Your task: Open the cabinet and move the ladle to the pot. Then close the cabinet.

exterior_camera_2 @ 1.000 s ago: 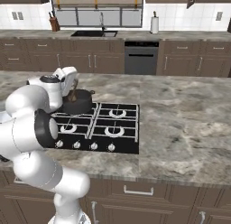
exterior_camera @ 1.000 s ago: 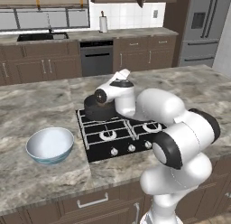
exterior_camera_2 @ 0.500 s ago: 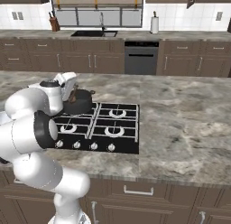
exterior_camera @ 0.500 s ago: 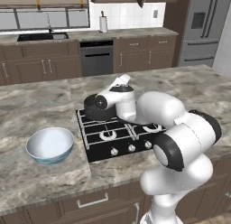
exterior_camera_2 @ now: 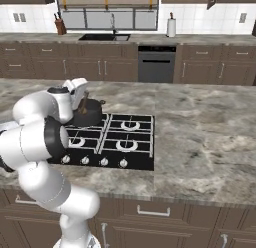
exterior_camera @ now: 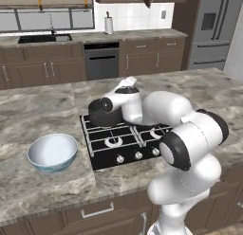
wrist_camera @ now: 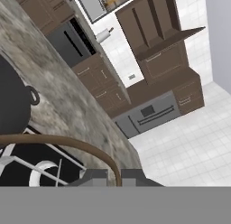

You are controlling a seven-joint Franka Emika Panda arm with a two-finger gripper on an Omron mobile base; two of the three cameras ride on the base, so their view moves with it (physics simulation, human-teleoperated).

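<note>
Hand view shows one ladle, its thin brown handle curving across the frame and running down between the two dark fingertips of the hand, which are pressed together on it. To the left sits one black pot with a loop handle, on the black stove. Across the room one wall cabinet stands with a door swung open, showing its lighter inside.

Left base view has the hand just above the pot, which stands on the stove's rear left burner. I count four burners and four knobs. One pale blue bowl rests on the island counter well left of the stove. One paper-towel roll stands on the far counter.

Right base view adds a knife block and the sink tap; there the hand partly covers the pot.

No writing can be read anywhere.
</note>
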